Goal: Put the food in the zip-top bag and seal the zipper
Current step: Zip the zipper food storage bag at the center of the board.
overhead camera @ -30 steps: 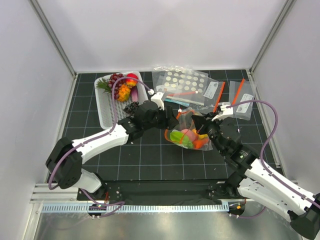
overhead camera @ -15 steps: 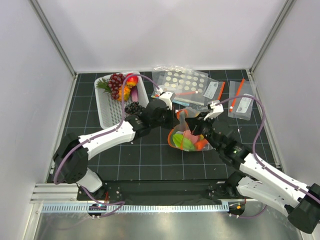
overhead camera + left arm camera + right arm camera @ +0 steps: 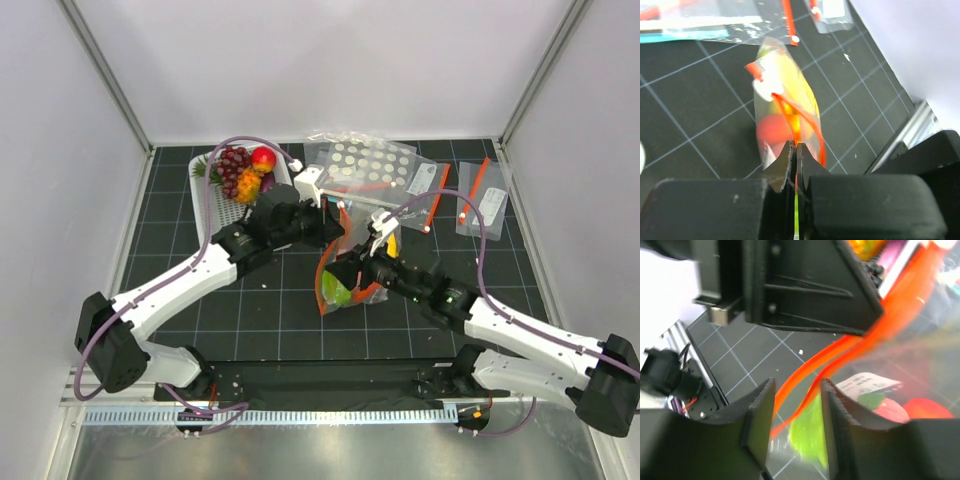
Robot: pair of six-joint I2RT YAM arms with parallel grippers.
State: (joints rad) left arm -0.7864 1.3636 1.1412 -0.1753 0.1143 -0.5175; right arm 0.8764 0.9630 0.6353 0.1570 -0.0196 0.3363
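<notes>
The zip-top bag [image 3: 350,268] hangs tilted above the mat with the food inside: a green piece [image 3: 340,292] low down and a yellow banana [image 3: 392,243] at its right. My left gripper [image 3: 335,226] is shut on the zipper [image 3: 786,111] at the bag's upper end, with yellow food [image 3: 787,80] and a red piece [image 3: 771,131] blurred beyond its tips [image 3: 795,146]. My right gripper [image 3: 797,390] stands open with the orange-red zipper [image 3: 840,347] running between its fingers. Green food [image 3: 810,432] shows through the plastic. In the top view the right gripper [image 3: 352,274] is at the bag's lower left.
A white slotted basket [image 3: 215,215] with grapes and other toy fruit [image 3: 243,168] stands at the back left. A dotted clear bag [image 3: 365,160] and smaller labelled bags [image 3: 480,200] lie at the back right. The left gripper's black body [image 3: 805,285] hangs close above the right fingers.
The left gripper has shut on the zipper and lifted the bag up. The right gripper has let go, opened, and moved left along the zipper.
</notes>
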